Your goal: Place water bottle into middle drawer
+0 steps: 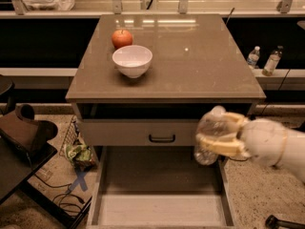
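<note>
Cabinet [190,70] stands with the middle drawer [159,209] pulled out near its foot, while the gripper [217,131], at right, is clamped on the water bottle [206,155] about over the drawer's far right corner. Carrying appears to be the step in hand. The next move likely calls for shifting left over the drawer floor and lowering before release.

Single pincer [214,130] by drawer [162,209], water bottle [208,155], bowl [132,60], apple [122,38]; two small bottles [253,57] [271,62].
</note>
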